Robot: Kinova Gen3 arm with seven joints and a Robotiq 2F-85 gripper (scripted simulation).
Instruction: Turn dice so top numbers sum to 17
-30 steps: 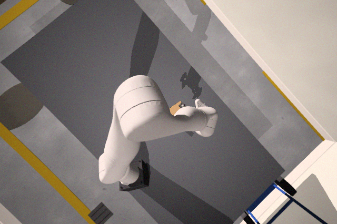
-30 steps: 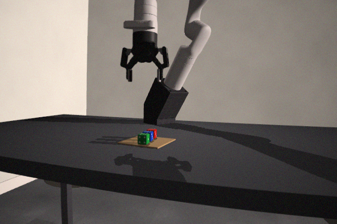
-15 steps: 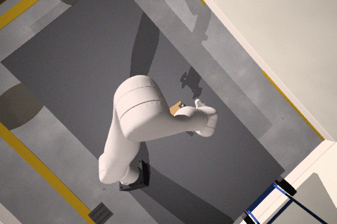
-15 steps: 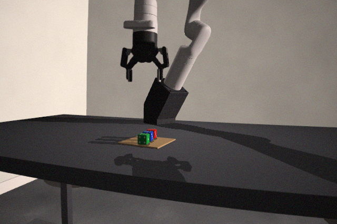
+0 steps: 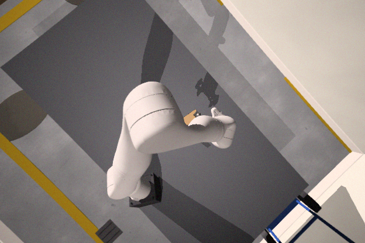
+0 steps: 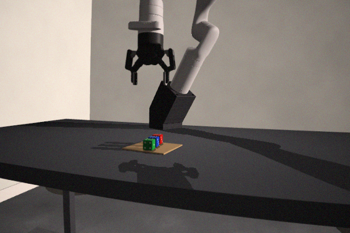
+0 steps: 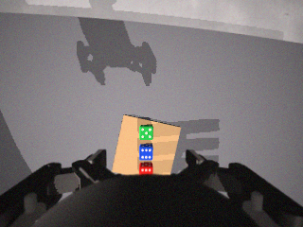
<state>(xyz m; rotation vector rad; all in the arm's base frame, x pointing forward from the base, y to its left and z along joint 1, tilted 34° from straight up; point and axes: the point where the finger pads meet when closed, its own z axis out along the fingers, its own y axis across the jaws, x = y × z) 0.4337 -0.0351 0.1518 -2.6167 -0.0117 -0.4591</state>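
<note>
A tan mat (image 6: 155, 149) lies flat on the dark table. Three dice stand on it in a row, each flat on a face: a green die (image 6: 149, 144), a blue die (image 6: 156, 140) and a red die (image 6: 159, 138). In the wrist view the green die (image 7: 146, 131) shows five on top, the blue die (image 7: 146, 151) six, and the red die (image 7: 145, 167) is partly hidden by the wrist. My gripper (image 6: 150, 79) hangs high above the dice, open and empty. In the overhead view only a corner of the mat (image 5: 190, 117) shows beside the arm.
The arm's dark base block (image 6: 170, 106) stands on the table well behind the mat. The table's front edge (image 6: 169, 196) runs close to the camera. A wall rises behind the table.
</note>
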